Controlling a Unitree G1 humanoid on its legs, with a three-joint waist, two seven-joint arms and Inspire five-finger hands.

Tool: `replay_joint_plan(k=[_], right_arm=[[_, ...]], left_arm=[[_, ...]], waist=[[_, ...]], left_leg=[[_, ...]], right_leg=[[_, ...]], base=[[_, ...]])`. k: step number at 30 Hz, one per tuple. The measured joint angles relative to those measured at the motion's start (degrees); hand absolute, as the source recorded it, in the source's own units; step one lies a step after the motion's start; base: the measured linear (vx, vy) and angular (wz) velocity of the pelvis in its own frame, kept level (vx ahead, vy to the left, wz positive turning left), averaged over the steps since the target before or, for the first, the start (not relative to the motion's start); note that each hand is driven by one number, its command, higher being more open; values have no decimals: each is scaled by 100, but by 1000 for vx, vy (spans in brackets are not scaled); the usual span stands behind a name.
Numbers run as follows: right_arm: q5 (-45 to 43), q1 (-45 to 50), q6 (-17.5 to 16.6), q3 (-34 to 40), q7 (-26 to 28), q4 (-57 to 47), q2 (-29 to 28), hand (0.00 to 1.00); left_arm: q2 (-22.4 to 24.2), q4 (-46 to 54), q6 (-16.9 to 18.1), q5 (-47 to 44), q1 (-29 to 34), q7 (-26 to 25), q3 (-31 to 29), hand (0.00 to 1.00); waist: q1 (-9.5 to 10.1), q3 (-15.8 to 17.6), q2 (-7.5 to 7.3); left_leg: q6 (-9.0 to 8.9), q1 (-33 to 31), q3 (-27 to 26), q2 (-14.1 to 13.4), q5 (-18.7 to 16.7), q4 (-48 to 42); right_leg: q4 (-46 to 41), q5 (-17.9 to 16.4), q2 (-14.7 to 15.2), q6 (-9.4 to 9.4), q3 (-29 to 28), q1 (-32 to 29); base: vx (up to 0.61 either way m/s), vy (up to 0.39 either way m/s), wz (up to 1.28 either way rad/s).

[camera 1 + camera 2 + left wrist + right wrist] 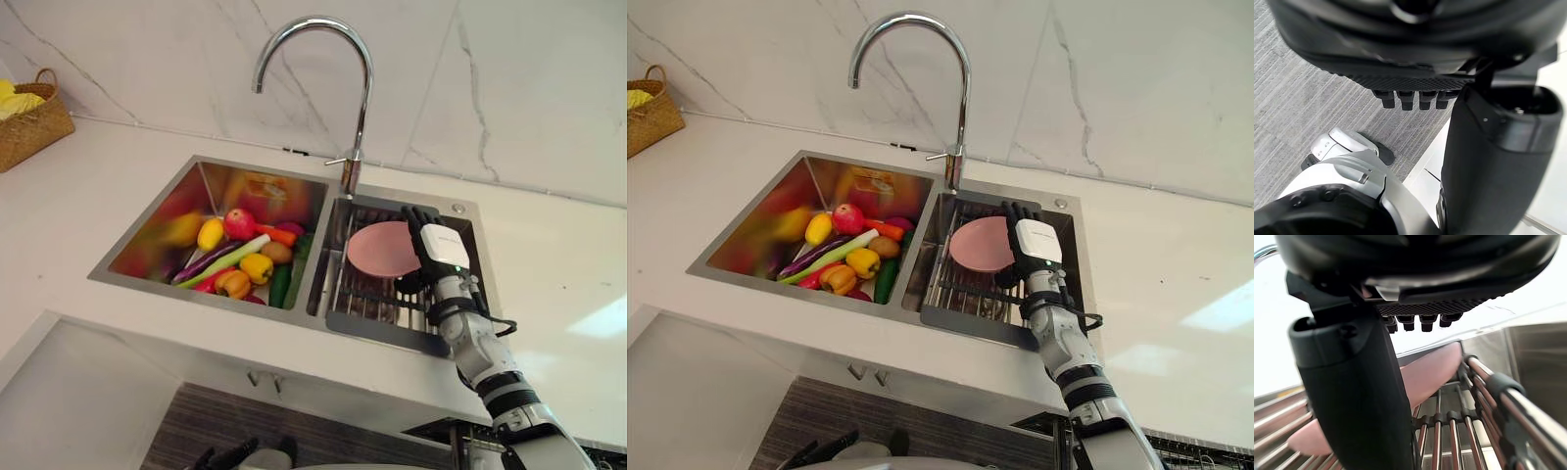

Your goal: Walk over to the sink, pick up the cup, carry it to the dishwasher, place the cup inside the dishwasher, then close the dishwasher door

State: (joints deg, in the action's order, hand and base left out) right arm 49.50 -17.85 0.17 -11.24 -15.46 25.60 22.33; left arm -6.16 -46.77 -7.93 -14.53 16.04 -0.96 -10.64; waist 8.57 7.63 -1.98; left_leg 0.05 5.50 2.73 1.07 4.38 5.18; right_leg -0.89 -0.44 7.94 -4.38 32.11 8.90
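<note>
- The pink round dish [382, 248], flatter than a cup, is laid on the wire rack [364, 302] in the right basin of the sink [147, 284], open to a reach from above.
- The right hand [438, 250] is placed just beside the dish's edge, judged ready for a grasp. Its fingers [415, 217] are seen straight, with nothing gripped; contact cannot be told.
- The left hand [240, 456] is hung low, relaxed and empty.

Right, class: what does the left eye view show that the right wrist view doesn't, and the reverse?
Left eye view alone: the vegetables in the left basin, a wicker basket, and the left hand. Right wrist view alone: the dark clips on the rods seen close up. Both: the right hand, open beside the pink dish on the sink rack.
</note>
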Motion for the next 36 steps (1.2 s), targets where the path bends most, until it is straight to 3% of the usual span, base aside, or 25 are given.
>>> replay_joint_plan(k=[9, 21, 27, 31, 34, 36], right_arm=[[603, -194, -240, -695, -1, 331, 161, 0], [675, -610, -444, -701, -509, 334, 296, 0], [390, -607, -761, -555, -585, -725, 481, 0], [-328, -607, -857, 1, -657, -1601, 562, 0], [-1991, -604, -1119, 648, -756, -2409, 513, 0], [-3375, -603, -1371, 1246, -981, -3208, 144, 0]], left_arm=[[-144, 130, 202, 506, 5, 68, 231, 100], [-239, 205, 296, 549, -5, 95, 404, 100], [-238, 178, 291, 548, 2, 93, 360, 100], [-218, 113, 300, 484, 2, 91, 324, 100], [-209, 29, 308, 430, -3, 67, 320, 100], [-198, -81, 317, 392, -18, 30, 317, 100]], waist=[[20, 15, -17], [107, 96, -64], [-33, 113, -54], [-23, 112, -52], [-75, 110, -48], [-172, 106, -41]], left_leg=[[5, -51, 109, 4, 34, 0], [17, -34, 73, 6, 44, -22], [-25, 36, -125, -9, 11, -24], [40, 109, -354, -44, -56, -24], [49, 205, -536, -66, -113, -25], [47, 281, -688, -86, -167, -26]], right_leg=[[2, 0, -5, 1, 96, -1], [5, 0, -2, 3, 60, -1], [3, 2, -3, 5, -132, -39], [-3, 13, -31, 19, -372, -80], [-3, 23, -51, 31, -561, -77], [2, 26, -73, 35, -704, -74]], base=[[-4, 4, 5], [5, 2, -1], [6, 8, -16], [-5, 9, -30], [11, 10, -32], [29, 5, -34]])
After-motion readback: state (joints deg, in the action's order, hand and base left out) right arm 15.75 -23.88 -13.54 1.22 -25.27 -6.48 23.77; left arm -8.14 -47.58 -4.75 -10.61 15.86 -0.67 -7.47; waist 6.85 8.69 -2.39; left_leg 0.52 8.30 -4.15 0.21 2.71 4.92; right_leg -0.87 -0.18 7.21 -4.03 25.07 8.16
